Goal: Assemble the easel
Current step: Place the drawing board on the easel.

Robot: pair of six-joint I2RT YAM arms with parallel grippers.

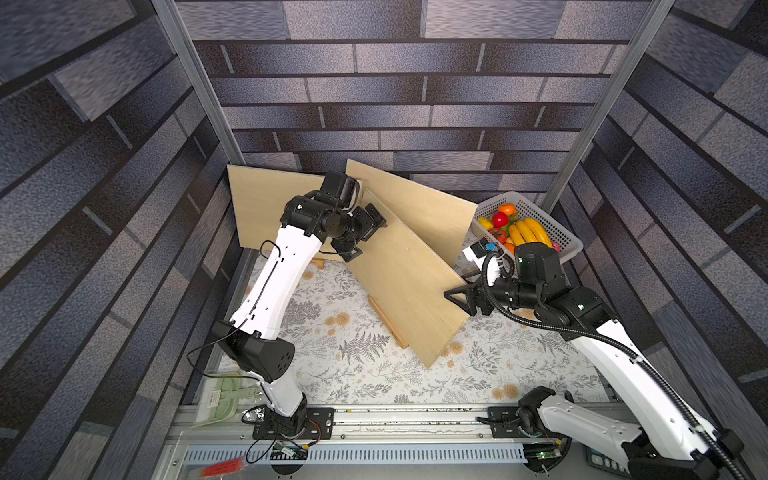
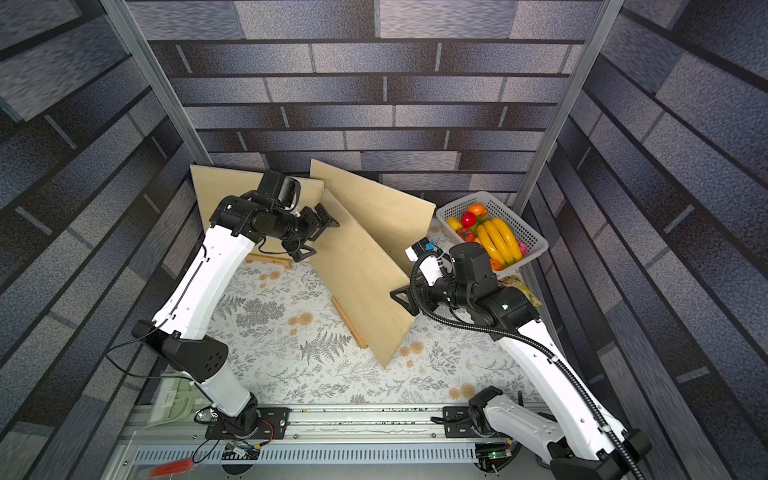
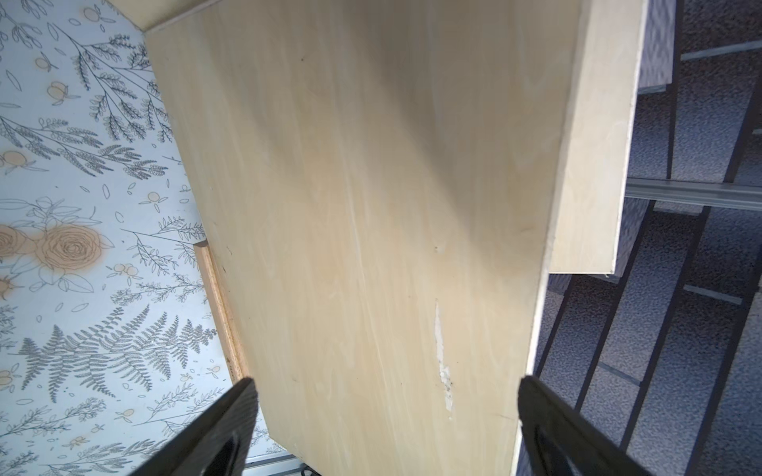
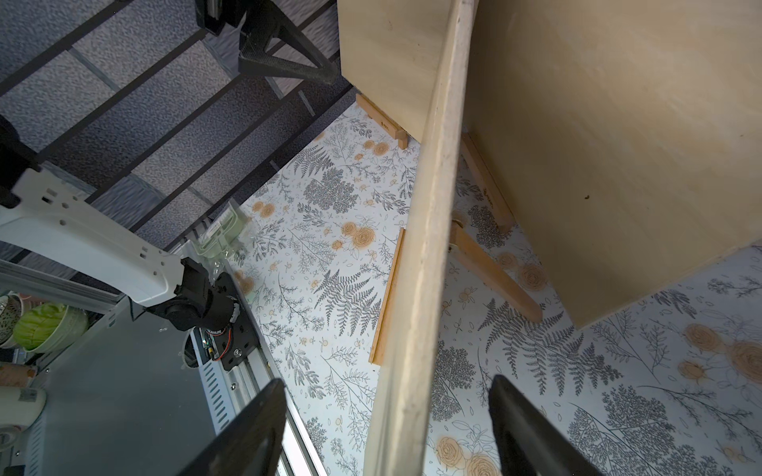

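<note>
While both arms reach toward the middle plywood board (image 1: pixel 407 282), we see it standing tilted on the floral tablecloth (image 1: pixel 374 374), its lower edge beside a wooden easel rail (image 1: pixel 388 322). In the right wrist view, easel legs (image 4: pixel 490 272) show behind it. The left gripper (image 3: pixel 385 383) sits at the board's upper end nearer the back wall, jaws spread wide on either side of it; we cannot tell whether a finger touches it. The right gripper (image 4: pixel 387 381) straddles the opposite end, jaws apart with a gap on each side. A left board (image 1: pixel 257 208) and a right board (image 1: pixel 419 208) stand at the back wall. A basket (image 1: pixel 548 226) of fruit sits in the right back corner.
</note>
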